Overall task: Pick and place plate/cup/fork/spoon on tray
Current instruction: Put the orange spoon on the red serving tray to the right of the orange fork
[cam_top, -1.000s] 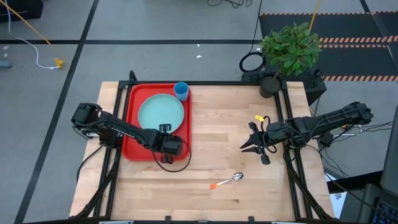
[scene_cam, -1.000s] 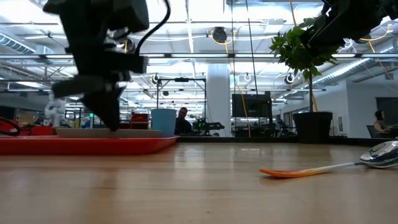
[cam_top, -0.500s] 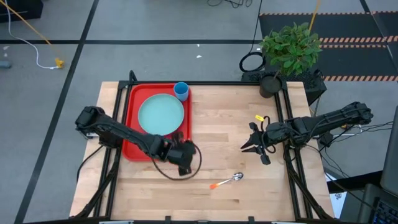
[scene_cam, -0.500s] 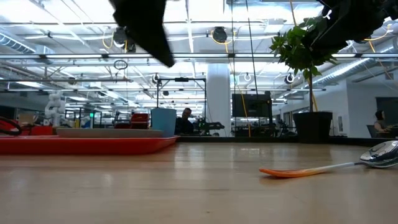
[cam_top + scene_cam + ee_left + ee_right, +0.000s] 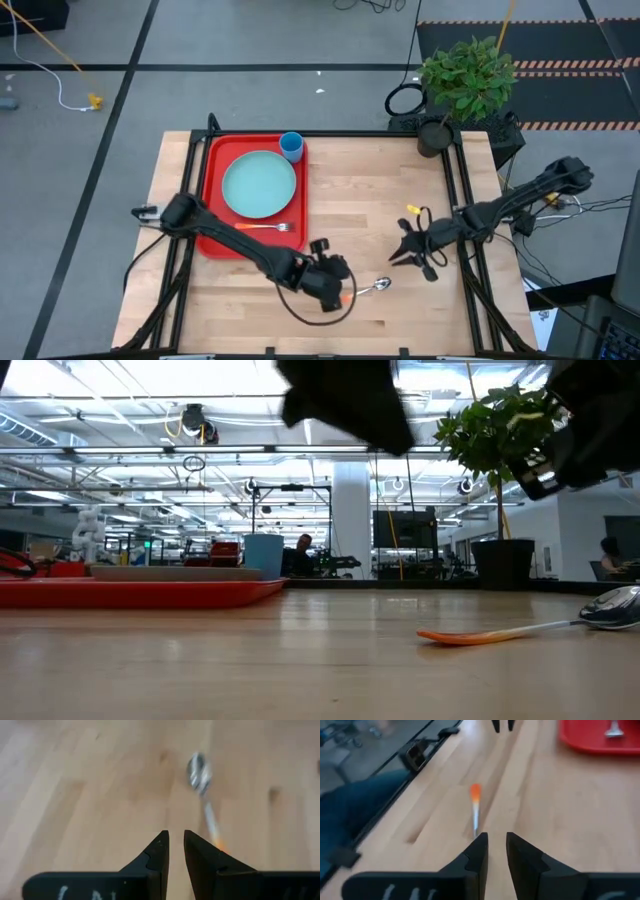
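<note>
The red tray [image 5: 213, 215] lies at the table's far left. The teal plate [image 5: 259, 184] and the blue cup [image 5: 291, 146] stand on it. The orange-handled fork [image 5: 264, 227] lies on the tray in front of the plate. The spoon [image 5: 366, 290] lies flat on the bare table near the front, and also shows in the low view [image 5: 520, 630]. My left gripper [image 5: 338, 287] hovers above the spoon's handle end [image 5: 216, 832], its fingers almost together and empty. My right gripper [image 5: 408, 253] hovers right of the spoon [image 5: 475, 805], also almost closed and empty.
A potted plant [image 5: 466, 80] stands at the table's far right corner. Bare wood lies between the tray and the spoon. The table's near edge is a short way in front of the spoon.
My left gripper has risen from the tray's near right corner and swung toward the table's right and near edge, ending over the spoon. The fork now lies uncovered on the tray. My right gripper has drifted a little toward the near edge and the spoon.
</note>
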Available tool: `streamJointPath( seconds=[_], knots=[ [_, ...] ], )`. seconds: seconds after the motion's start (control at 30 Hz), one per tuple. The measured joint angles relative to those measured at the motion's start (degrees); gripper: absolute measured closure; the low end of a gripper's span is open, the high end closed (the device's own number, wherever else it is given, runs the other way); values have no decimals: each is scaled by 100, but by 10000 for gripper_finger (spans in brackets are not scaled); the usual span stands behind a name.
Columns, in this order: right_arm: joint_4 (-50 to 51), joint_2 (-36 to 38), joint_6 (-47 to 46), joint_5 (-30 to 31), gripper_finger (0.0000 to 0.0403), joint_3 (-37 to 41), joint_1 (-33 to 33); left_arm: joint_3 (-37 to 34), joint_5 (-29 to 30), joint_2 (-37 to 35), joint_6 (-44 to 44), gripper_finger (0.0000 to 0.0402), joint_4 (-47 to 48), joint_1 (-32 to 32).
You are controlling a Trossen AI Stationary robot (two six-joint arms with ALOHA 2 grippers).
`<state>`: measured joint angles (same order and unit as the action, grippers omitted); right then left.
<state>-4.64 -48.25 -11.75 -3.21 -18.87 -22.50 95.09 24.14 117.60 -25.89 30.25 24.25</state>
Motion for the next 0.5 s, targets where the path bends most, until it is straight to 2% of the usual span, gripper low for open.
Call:
streamJointPath(
  seconds=[0.13,0.5],
  knots=[
    [-840,-416,228,0,328,288,-240,177,-31,411,32,339,-753,22],
    [-1270,-1443,199,77,298,302,-952,184,-117,1216,47,337,-2130,179]
  ],
)
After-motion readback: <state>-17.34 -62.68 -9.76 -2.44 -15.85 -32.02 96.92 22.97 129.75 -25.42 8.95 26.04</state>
